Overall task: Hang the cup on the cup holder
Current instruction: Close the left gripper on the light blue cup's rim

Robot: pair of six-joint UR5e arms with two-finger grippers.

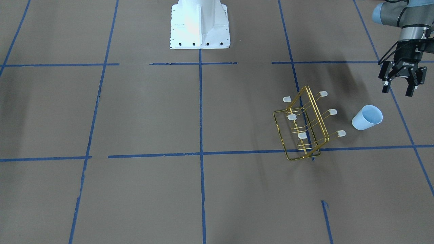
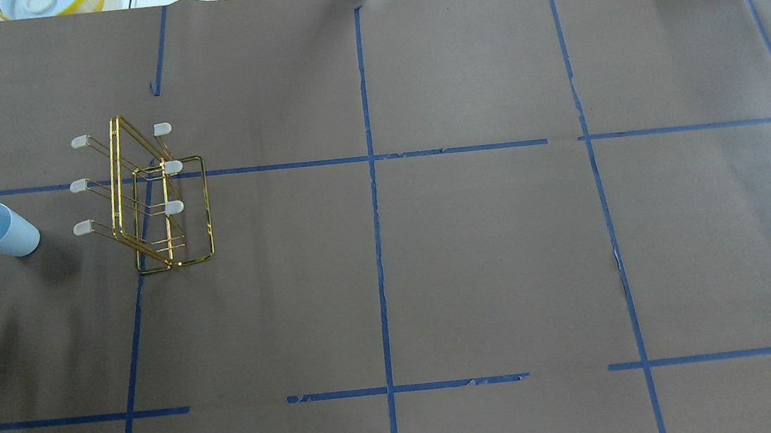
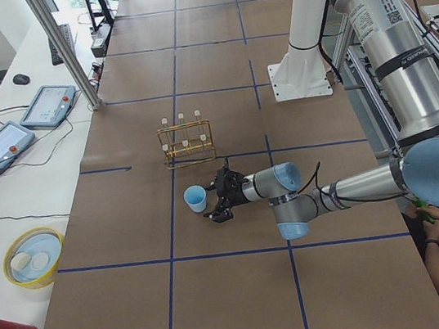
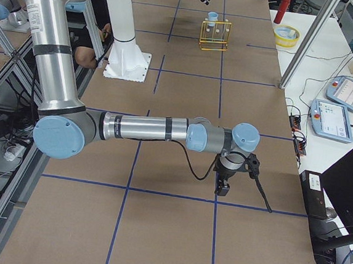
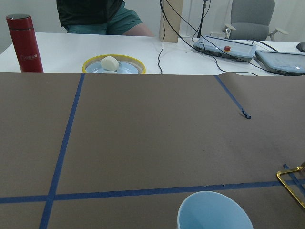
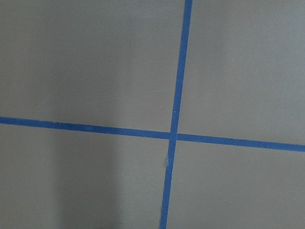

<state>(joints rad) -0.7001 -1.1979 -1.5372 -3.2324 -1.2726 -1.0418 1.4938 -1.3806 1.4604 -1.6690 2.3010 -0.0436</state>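
The pale blue cup (image 1: 367, 117) stands upright, mouth up, on the brown table near the robot's left end. It also shows in the overhead view (image 2: 0, 230) and at the bottom of the left wrist view (image 5: 214, 217). The gold wire cup holder (image 1: 305, 125) stands just beside it, toward the table's middle (image 2: 157, 196), all prongs bare. My left gripper (image 1: 397, 90) is open and empty, hovering above the table on the robot's side of the cup, apart from it. My right gripper (image 4: 223, 185) shows only in the exterior right view, low over the table's far end; it is open and empty.
A yellow bowl (image 5: 114, 64) and a red bottle (image 5: 24, 43) sit on the white side table beyond the table's edge. Control tablets (image 3: 49, 105) lie there too. The white robot base (image 1: 200, 23) stands at the table's middle back. Blue tape lines cross the table.
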